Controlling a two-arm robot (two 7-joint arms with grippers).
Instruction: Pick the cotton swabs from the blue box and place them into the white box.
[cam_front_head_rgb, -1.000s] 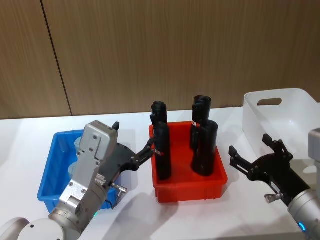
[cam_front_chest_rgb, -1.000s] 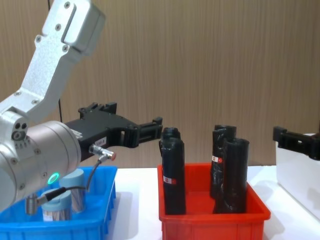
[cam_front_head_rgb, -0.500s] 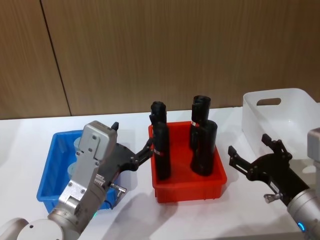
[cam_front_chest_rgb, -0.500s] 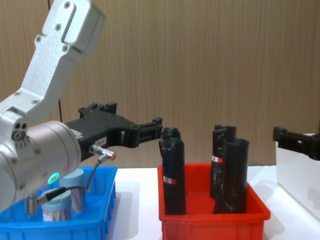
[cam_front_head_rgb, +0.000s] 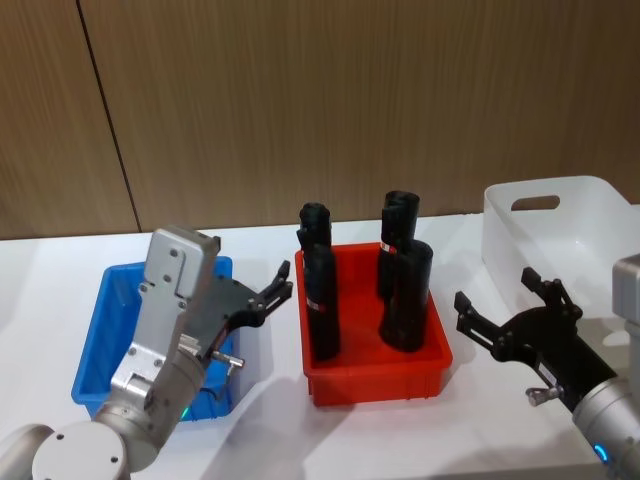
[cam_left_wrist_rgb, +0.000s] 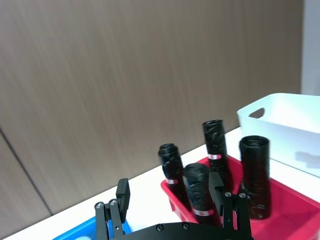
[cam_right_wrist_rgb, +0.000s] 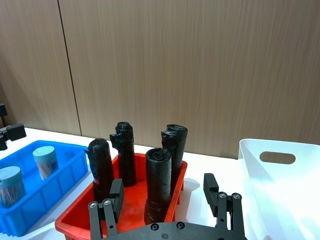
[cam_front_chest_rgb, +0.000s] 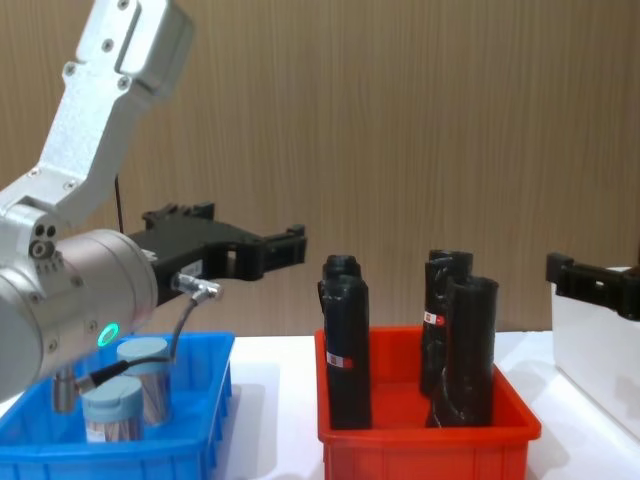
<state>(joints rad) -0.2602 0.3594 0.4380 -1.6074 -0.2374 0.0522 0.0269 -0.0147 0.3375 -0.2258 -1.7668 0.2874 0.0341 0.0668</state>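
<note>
Two cotton swabs tubs (cam_front_chest_rgb: 110, 405) (cam_front_chest_rgb: 146, 362) with pale blue lids stand in the blue box (cam_front_chest_rgb: 170, 455) at the left; they also show in the right wrist view (cam_right_wrist_rgb: 44, 161) (cam_right_wrist_rgb: 11, 184). My left gripper (cam_front_head_rgb: 275, 290) hovers open over the blue box's (cam_front_head_rgb: 95, 330) right edge, pointing toward the red bin, with nothing between its fingers (cam_left_wrist_rgb: 122, 192). It stands well above the tubs in the chest view (cam_front_chest_rgb: 280, 245). My right gripper (cam_front_head_rgb: 495, 290) is open and empty, right of the red bin and in front of the white box (cam_front_head_rgb: 560, 230).
A red bin (cam_front_head_rgb: 375, 370) holding several tall black wrapped rolls (cam_front_head_rgb: 320, 300) stands between the blue box and the white box. A wooden wall runs behind the white table (cam_front_head_rgb: 400, 440).
My left arm has shifted left and slightly up, drawing its gripper away from the red bin toward the blue box. The right arm has not moved.
</note>
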